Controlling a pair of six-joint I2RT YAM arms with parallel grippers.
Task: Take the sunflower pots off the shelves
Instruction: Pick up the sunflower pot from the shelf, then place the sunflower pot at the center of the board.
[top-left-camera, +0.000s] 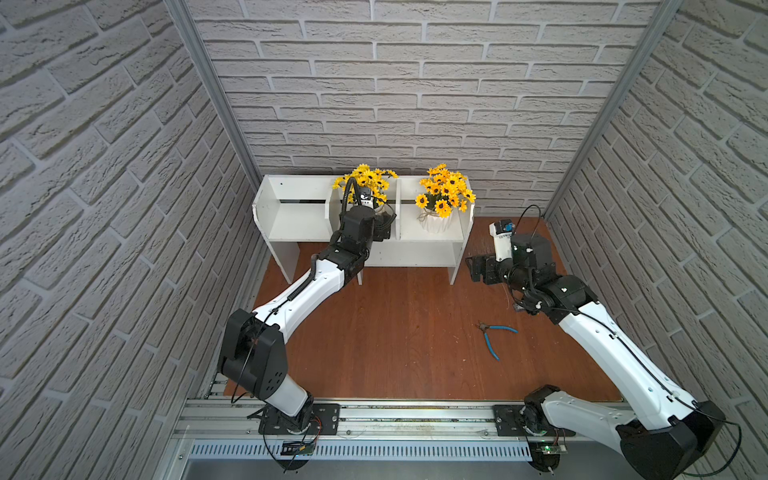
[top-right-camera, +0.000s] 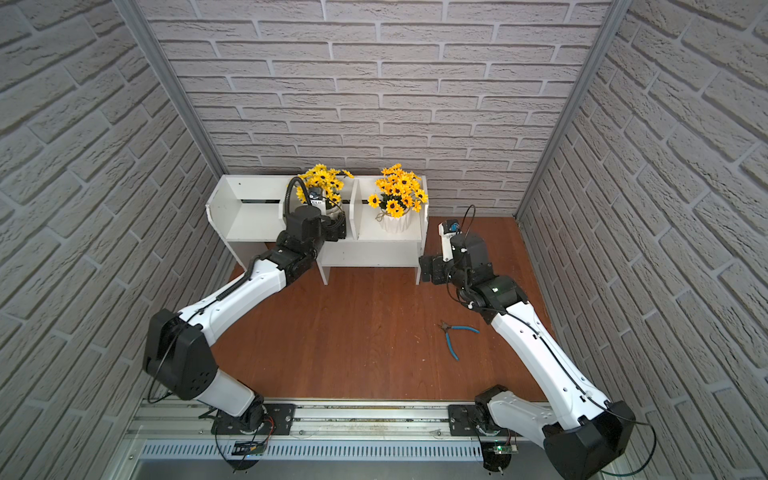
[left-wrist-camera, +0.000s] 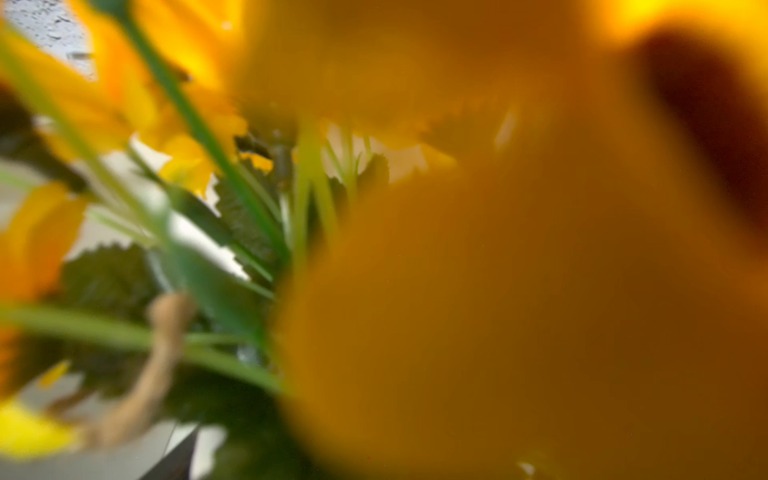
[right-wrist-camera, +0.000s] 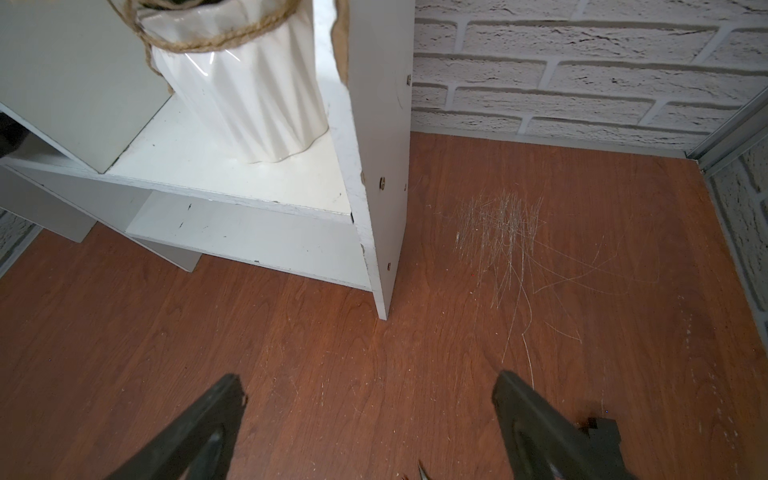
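Reaching into the shelves' (top-left-camera: 286, 220) middle compartment, the left gripper (top-left-camera: 383, 224) is buried among the blooms of one sunflower pot (top-left-camera: 369, 178). Petals fill its wrist view, but its jaws are wide apart. A blind pull could grab stems instead of the pot, tip it, or snag flowers on the divider (top-left-camera: 397, 208). The other sunflower pot (top-left-camera: 436, 223) stands in the shelves' end compartment, and the right gripper (right-wrist-camera: 369, 379) hangs spread wide just outside that end panel (right-wrist-camera: 382, 166).
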